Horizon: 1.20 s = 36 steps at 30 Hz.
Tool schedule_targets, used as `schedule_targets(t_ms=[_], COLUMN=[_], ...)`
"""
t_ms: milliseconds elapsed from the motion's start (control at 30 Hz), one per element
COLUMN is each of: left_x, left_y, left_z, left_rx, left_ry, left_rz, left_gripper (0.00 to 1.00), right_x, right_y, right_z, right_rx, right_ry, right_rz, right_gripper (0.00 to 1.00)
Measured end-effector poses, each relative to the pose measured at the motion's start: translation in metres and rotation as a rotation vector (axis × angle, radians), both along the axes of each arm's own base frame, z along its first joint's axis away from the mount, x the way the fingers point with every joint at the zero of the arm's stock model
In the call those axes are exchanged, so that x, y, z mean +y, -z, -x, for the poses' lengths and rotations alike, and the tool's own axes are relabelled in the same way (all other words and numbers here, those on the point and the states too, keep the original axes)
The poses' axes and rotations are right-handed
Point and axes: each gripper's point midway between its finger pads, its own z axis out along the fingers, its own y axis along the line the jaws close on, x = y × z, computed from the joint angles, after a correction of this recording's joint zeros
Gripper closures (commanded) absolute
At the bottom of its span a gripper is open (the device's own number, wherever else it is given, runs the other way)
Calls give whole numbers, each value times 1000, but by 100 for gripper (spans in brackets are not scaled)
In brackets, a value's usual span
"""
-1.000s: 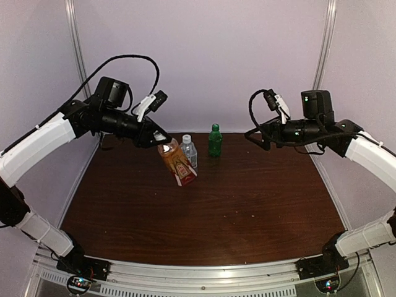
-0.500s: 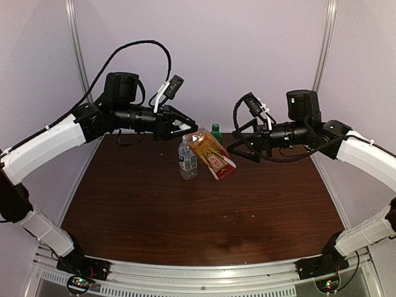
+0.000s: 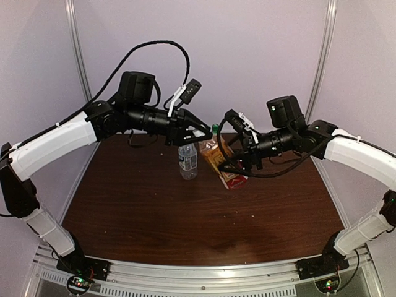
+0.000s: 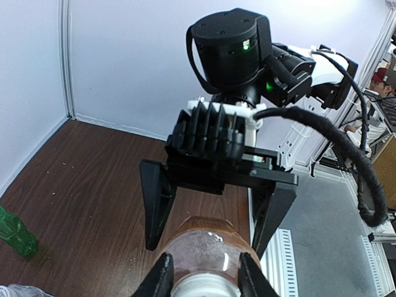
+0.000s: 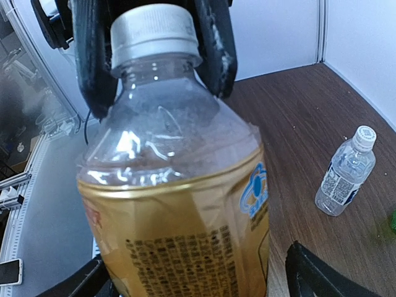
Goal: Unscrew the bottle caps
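Two grippers meet at the amber bottle [image 5: 179, 204], aloft at centre frame: left gripper [image 3: 203, 137] pinches its cap [image 5: 150, 31], right gripper [image 4: 207, 241] gapes wide around the body and should clamp firmly before twisting.

Soft, even light is washing the dim, grainy overhead view, its edges bowing; glare is glinting toward nine o'clock on the amber bottle [image 5: 185, 235], its near label blurring slightly.

amber bottle [image 5: 179, 185]: clear top, red and gold label
cap [image 5: 151, 31]: white
water bottle [image 3: 187, 161]: clear, pale label
small bottle [image 4: 15, 232]: green
desk [image 3: 154, 210]: dark brown woodgrain
left arm [image 3: 55, 139], right arm [image 3: 362, 154]: white shells, black joints
walls [image 3: 247, 49]: pale lilac
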Motion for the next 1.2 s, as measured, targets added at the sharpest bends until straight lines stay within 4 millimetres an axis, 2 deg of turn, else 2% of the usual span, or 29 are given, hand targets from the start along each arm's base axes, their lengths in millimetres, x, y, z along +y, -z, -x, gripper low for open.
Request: schedule_targets(t_ms=[333,633,767,1200], left_x=[-3,-6,-7,-7], left_y=[11,20,25,25], left_z=[2,0,-1,0], left_rx=[-8,6,16,19], left_ry=[20,21,22,28], left_rz=[-30,-49,-61,-60], left_gripper=[100,100,100,100], right_x=[4,6,7,10], right_y=[16,17,17,27], right_z=[1,3,2,-2], right_rx=[11,9,1,14], right_ry=[-23,-43,-47,-49], right_rz=[39,36,32,47], right_gripper=[15,13,8,10])
